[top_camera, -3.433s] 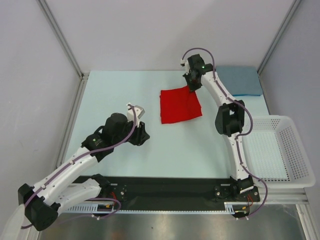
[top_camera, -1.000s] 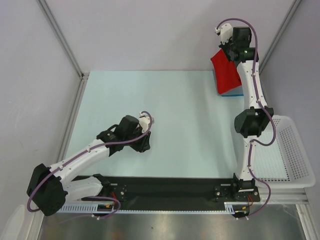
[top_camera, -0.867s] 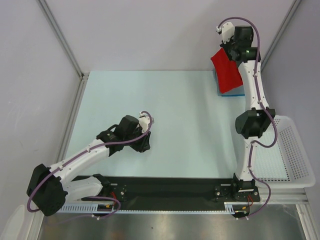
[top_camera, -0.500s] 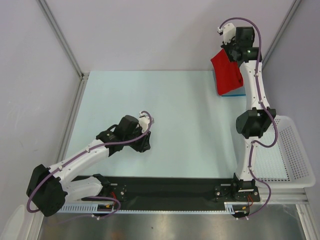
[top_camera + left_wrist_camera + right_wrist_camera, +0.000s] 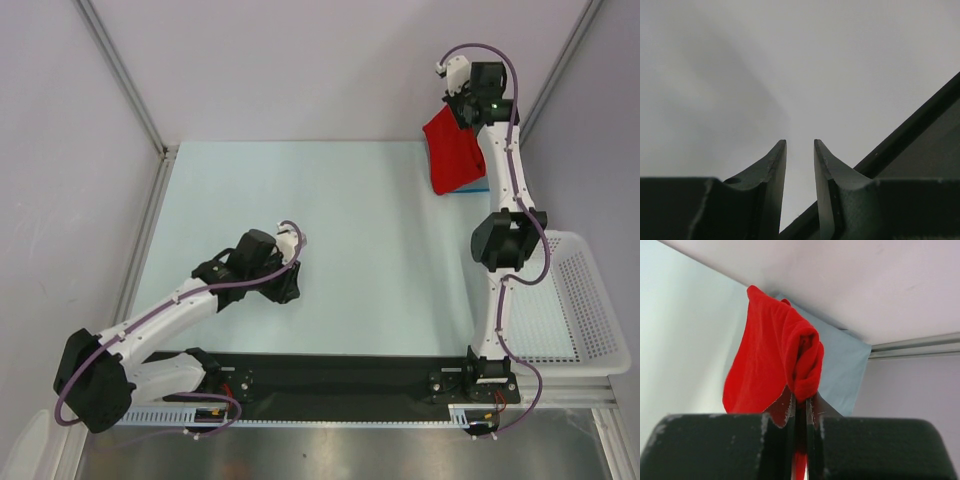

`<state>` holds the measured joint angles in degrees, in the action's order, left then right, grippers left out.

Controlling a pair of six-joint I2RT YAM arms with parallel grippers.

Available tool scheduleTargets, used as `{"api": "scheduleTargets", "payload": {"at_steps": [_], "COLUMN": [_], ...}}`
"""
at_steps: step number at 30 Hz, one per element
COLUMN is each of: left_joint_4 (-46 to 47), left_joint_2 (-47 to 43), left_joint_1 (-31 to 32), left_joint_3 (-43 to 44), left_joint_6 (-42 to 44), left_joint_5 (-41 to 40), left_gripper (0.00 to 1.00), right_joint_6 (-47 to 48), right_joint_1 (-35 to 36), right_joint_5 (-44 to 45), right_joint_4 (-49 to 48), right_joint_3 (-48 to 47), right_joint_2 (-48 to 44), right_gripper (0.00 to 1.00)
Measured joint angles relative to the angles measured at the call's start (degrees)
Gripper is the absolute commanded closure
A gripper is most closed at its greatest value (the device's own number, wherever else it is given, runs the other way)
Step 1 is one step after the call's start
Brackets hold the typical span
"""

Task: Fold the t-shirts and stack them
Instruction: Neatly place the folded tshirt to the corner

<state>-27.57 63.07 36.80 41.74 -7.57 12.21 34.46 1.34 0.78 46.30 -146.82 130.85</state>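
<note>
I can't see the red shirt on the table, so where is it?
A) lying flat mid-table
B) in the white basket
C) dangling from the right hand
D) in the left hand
C: the red t-shirt hangs pinched in the shut right hand, near the blue t-shirt.

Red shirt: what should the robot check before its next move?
1. Right claw shut on red shirt: ok.
2. Red shirt above blue shirt: ok.
3. Red shirt neatly folded: not ok, bunched at the claw.
4. Blue shirt lying flat: cannot tell, mostly hidden.
5. Left claw out of the way: ok, open and far off.
</note>
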Motion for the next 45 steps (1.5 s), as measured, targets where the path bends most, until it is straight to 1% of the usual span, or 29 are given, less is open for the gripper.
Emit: {"api": "scheduleTargets", "payload": {"at_steps": [7, 17, 24, 45], "left_joint_4": [-0.09, -0.24, -0.5, -1.36], "left_joint_2": [2.12, 5.29, 7.5, 15.61], "left_joint_1": [-0.26, -0.37, -0.59, -3.04], "left_joint_3": [0.0, 0.96, 2.1, 8.28], "left_joint_6": [0.02, 0.04, 0.09, 0.04], "left_joint_5": [0.02, 0.02, 0.0, 0.48], "left_gripper": [0.67, 0.67, 0.67, 0.69], "right_joint_6": [0.11, -0.13, -0.96, -5.99], "right_joint_1": [-1.42, -4.96, -6.71, -11.98], "right_joint_5": [-1.31, -1.81, -1.75, 1.33], "right_joint_4": [-2.51, -7.96, -12.33, -23.78], "right_joint_3": [0.0, -0.22, -0.24, 0.24], "right_joint_2": [4.44, 6.54, 9.62, 16.85], "right_gripper": [1.0, 1.0, 1.0, 1.0]}}
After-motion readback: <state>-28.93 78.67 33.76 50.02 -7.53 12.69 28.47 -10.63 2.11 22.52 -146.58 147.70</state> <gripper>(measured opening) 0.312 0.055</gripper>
